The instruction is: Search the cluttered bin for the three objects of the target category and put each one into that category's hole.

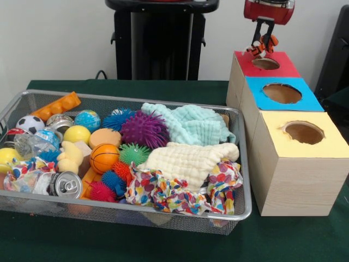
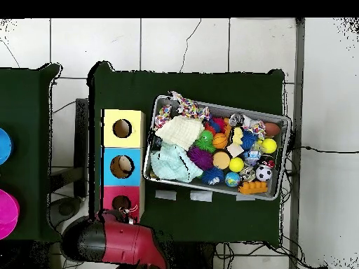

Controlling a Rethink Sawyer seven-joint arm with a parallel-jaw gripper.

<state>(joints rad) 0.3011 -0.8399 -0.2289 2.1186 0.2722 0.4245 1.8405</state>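
My gripper hangs at the top right, shut on the orange black-striped tiger. It holds the tiger just above the round hole in the red-topped box. In the overhead view the red arm covers the gripper beside the red box's hole. The silver wire-mesh bin sits to the left, full of clutter; it also shows in the overhead view. A pale yellow plush lies at the bin's front left. The tan-orange bear-like plush does not show.
The blue-surrounded hole and the yellow-surrounded hole lie nearer the camera in the same row of boxes. The bin holds spiky balls, an orange basketball, cloths, a can and a soccer ball.
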